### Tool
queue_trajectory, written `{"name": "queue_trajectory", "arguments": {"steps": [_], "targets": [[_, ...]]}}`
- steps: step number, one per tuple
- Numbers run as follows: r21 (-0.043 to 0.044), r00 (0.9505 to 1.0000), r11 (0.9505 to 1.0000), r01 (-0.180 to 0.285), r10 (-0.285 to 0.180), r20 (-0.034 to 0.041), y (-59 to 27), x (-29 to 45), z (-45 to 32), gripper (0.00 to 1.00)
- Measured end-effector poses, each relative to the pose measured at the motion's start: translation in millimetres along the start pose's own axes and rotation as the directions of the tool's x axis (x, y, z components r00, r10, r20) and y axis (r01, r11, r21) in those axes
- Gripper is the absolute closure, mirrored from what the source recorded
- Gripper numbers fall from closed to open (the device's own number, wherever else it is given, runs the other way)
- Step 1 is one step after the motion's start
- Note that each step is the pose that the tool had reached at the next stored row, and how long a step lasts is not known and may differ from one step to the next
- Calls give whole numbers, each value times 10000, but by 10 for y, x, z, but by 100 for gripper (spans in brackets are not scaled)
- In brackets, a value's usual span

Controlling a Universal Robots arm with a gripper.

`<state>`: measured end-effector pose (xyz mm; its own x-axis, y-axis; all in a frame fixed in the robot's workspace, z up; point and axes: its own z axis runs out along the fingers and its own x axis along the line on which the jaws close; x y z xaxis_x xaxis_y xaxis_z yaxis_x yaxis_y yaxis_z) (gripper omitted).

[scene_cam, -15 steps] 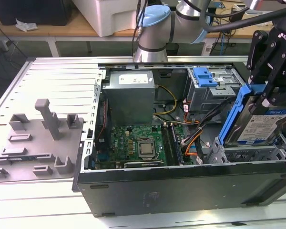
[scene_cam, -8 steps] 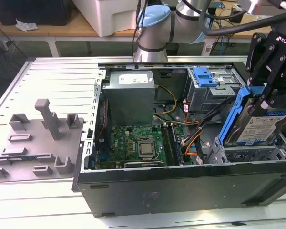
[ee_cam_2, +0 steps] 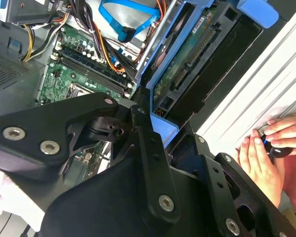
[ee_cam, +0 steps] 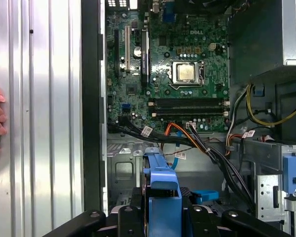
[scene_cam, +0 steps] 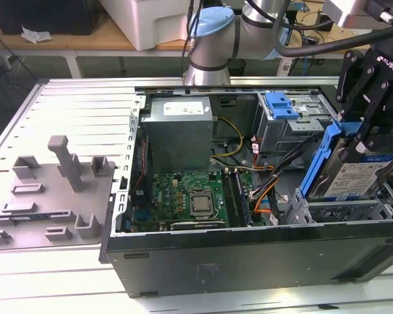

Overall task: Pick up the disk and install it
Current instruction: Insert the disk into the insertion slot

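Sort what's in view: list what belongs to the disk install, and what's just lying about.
Belongs to the job:
the disk, tilted over the open computer case
the gripper, clamped on it

Lying about:
the grey fixture plate at the exterior view's left
the blue bracket atop the drive cage
a person's hand beside the case

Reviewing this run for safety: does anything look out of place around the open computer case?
Yes: a person's hand rests on the slatted table right beside the case. The disk hangs tilted in the end effector over the drive bay, not seated.
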<state>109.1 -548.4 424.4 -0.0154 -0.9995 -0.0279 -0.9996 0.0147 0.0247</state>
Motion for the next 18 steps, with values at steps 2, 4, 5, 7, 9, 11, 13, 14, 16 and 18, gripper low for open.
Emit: {"name": "queue_trajectory", "arguments": {"steps": [2, 4, 5, 7, 9, 11, 13, 14, 16, 18], "targets": [[0, 10000, 10000, 0, 0, 1, -1, 0, 16, 63], [0, 10000, 10000, 0, 0, 3, -1, 1, 37, 63], [0, 10000, 10000, 0, 0, 3, -1, 1, 46, 63], [0, 10000, 10000, -1, 1, 4, -2, 2, 62, 63], [0, 10000, 10000, 0, 0, 7, -3, 2, 78, 63], [0, 10000, 10000, 0, 0, 10, -5, 4, 99, 63], [0, 10000, 10000, 0, 0, 14, -9, 7, 119, 63], [0, 10000, 10000, 1, -1, 15, -11, 7, 125, 63], [0, 10000, 10000, 0, 0, 20, -16, 9, 141, 63], [-1, 10000, 10000, 0, 0, 23, -21, 10, 155, 63]]}}
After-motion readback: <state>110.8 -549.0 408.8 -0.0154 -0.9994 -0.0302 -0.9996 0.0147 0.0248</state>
